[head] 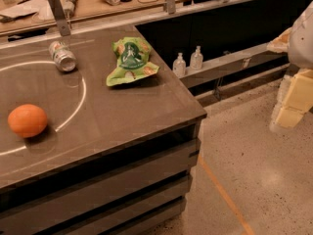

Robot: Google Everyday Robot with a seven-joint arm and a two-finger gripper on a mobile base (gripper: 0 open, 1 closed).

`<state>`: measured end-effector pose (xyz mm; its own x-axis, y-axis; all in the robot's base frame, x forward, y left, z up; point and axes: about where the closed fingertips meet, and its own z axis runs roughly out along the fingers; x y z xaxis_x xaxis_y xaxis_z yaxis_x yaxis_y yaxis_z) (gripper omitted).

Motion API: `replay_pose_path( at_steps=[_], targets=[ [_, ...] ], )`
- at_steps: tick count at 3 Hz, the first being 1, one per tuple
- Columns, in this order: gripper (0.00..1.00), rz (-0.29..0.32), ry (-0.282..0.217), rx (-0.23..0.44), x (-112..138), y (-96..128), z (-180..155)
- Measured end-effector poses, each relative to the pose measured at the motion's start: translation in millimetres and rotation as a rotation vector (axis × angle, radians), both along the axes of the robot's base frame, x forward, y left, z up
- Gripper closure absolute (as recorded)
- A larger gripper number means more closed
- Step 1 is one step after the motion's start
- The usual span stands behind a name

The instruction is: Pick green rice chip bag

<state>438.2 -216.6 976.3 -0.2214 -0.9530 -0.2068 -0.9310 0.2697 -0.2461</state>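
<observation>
Hanging at right edge of frame, gripper (pixel 293 104) is well apart from table (pixel 122 121), grip open; green rice chip bag (pixel 131 62) lies upper centre near table's right edge, probably reachable from there

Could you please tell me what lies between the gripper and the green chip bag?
The gripper hangs off the table. Camera view: between it and the chip bag lie bare table and floor, two small bottles just behind.

arm (pixel 303 35): at far right edge | pincer (pixel 292 104): hangs below it
</observation>
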Motion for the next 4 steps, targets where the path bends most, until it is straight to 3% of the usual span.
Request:
replay_pose_path(
  at_steps=[1,2,3,4],
  targets=[
    [0.00,0.000,0.000,0.000,0.0,0.0,0.0],
    [0.00,0.019,-0.039,0.036,21.7,6.5,1.3],
    [0.00,0.095,-0.123,0.111,92.8,37.5,8.2],
    [0.00,0.144,-0.199,0.177,142.2,70.0,18.8]
  ],
)
